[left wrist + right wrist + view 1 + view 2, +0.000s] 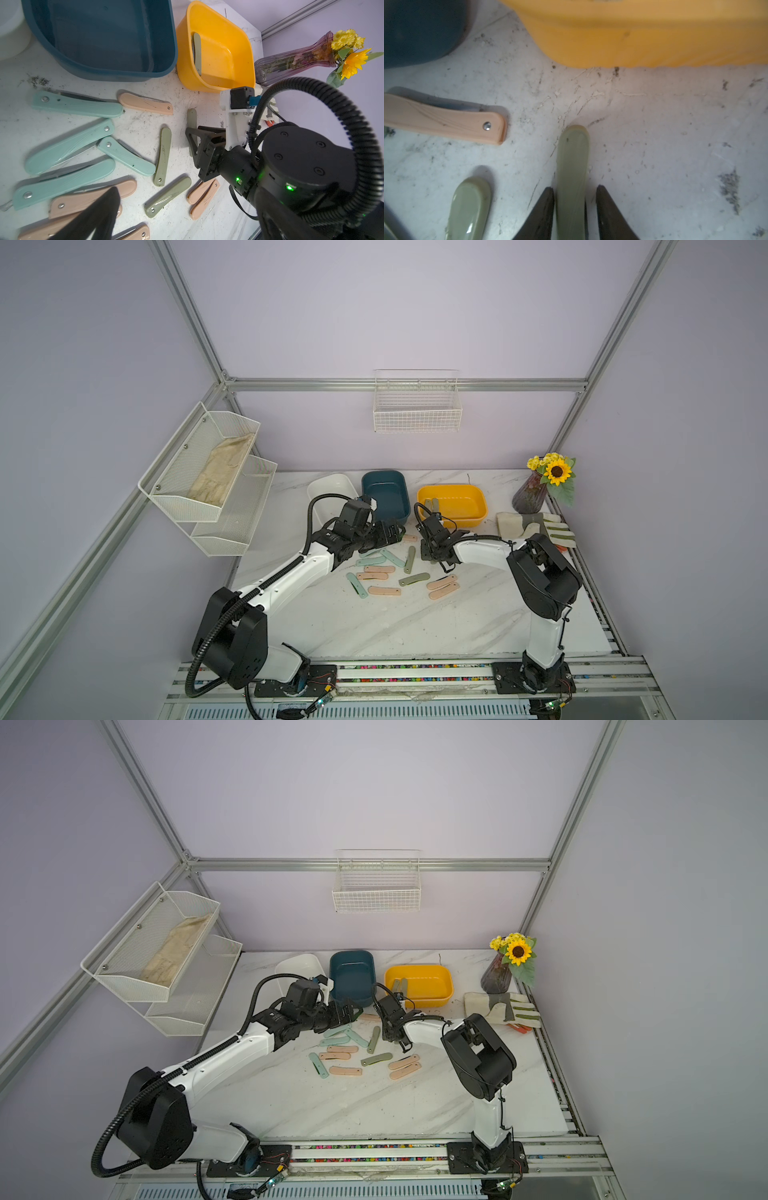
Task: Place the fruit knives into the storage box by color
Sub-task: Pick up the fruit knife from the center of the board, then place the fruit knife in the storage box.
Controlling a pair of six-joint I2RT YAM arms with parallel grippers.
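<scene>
1. Olive grey-green folded plastic knife lies flat on the white marble tabletop, just short of the yellow plastic tub. The right gripper has its jaws astride it, narrowly apart. I cannot tell whether they pinch it.
2. Left gripper hangs over the mint green knives with jaws wide apart and nothing between them.
3. Done, judging by the tubs: two olive knives lean inside the yellow tub. The dark blue tub looks empty, and the white tub is half hidden.
4. Left to do: the mint knives, the peach pink knives and other olive ones lie scattered between the arms, so the sorting seems barely begun.
</scene>
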